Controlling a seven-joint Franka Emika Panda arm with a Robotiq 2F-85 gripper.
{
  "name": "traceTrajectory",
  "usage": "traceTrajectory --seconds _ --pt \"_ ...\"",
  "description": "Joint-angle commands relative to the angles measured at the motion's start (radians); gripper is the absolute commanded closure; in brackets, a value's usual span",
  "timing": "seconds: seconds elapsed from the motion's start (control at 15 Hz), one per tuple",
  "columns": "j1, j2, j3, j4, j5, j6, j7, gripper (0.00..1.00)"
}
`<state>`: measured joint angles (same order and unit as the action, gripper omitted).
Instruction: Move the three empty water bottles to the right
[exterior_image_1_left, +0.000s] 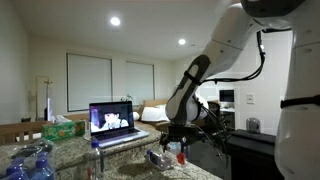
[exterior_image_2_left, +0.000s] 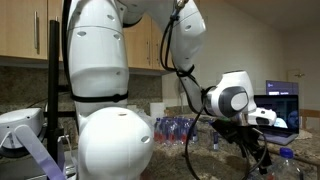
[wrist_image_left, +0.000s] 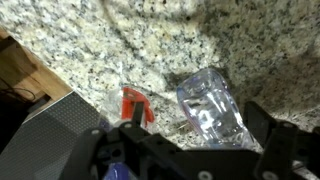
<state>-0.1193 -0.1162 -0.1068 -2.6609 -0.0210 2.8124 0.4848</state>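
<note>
Granite, speckled grey and cream, makes up the surface (wrist_image_left: 150, 40). At its near left end in an exterior view stands a group of bluish clear plastic (exterior_image_1_left: 30, 160) bottles, and behind that stands a green box (exterior_image_1_left: 62, 128). Right of these an open laptop (exterior_image_1_left: 112, 122) sits with its screen lit. Right of the laptop, one clear water bottle (exterior_image_1_left: 158, 156) lies on the surface close to the near edge. In the wrist view the bottle (wrist_image_left: 212, 108) shows as crinkled clear plastic on its side, with a small red object (wrist_image_left: 136, 104) just beside it and the corner of a grey panel further off. (Of the three empty water bottles this is one; other bottles are plain to see too, standing upright.)

The jaws hang just above that bottle, spread fully wide, one on each side of it and holding nothing. The arm (exterior_image_1_left: 200, 75) rises from them up and to the right. In an exterior view a row of small bottles (exterior_image_2_left: 180, 128) stands at the far wall behind the robot's white base (exterior_image_2_left: 110, 140).
</note>
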Motion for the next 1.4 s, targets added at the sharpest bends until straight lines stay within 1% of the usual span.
traceTrajectory --seconds 0.0,0.2,0.33,0.67,0.93,1.33 --pt "0.016 0.068 -0.004 0.039 0.099 0.05 -0.172 0.0" --pt "0.029 0.119 0.002 0.08 0.15 0.052 -0.285 0.0" --pt "0.031 0.152 0.008 0.116 0.167 0.033 -0.322 0.0" --pt "0.029 0.225 0.029 0.177 0.181 0.012 -0.371 0.0" --pt "0.027 0.269 0.041 0.205 0.168 0.006 -0.383 0.0" --pt "0.027 0.295 0.051 0.228 0.158 -0.019 -0.381 0.0"
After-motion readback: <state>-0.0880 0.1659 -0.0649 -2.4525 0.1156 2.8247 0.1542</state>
